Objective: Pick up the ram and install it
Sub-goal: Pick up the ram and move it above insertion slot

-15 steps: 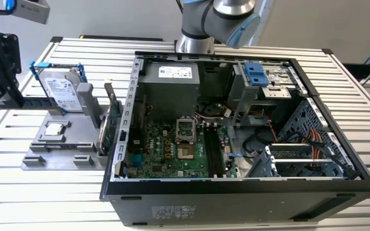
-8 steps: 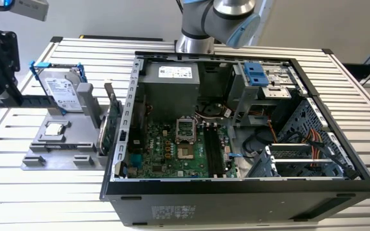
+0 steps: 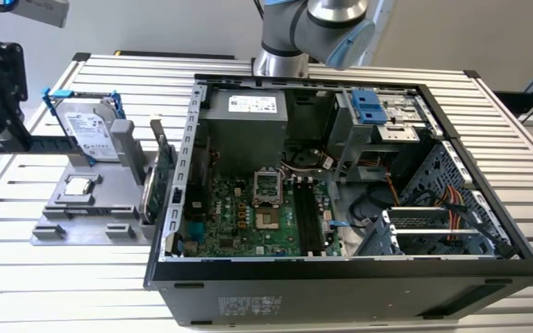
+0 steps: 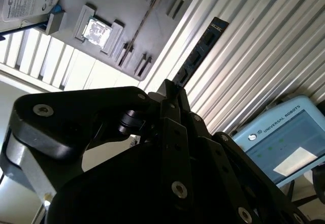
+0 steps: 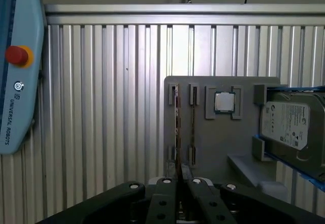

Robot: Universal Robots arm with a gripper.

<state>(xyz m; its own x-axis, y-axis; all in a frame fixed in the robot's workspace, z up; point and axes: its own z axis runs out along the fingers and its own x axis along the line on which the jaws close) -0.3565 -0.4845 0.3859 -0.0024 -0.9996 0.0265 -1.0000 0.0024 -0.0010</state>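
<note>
presently, the ram (image 4: 203, 46) is pinched on edge between the fingertips of the gripper (image 4: 170, 89), and its dark length is seen sticking out past them in the second wrist view, against the slatted metal table (image 4: 264, 56) just beside the grey holder tray (image 4: 117, 5). in the first wrist view the same ram (image 5: 176, 127) is seen edge-on as a thin brownish line running out from the closed tips of the gripper (image 5: 180, 169), lined up over one of the tray's narrow slots. on the tray, a square processor chip (image 5: 224, 102) is seated in its pocket, and a silver hard drive (image 5: 289, 125) with blue rails is propped next to it. a pale blue teach pendant (image 5: 15, 66) is laid on the table, well apart from the tray. in the exterior view, the tray (image 3: 72, 222) is placed at the exterior view's left of the open computer case (image 3: 341, 267); a green card (image 3: 160, 187) is stood on edge between them, and the motherboard (image 3: 248, 215) is exposed inside the case.
</note>
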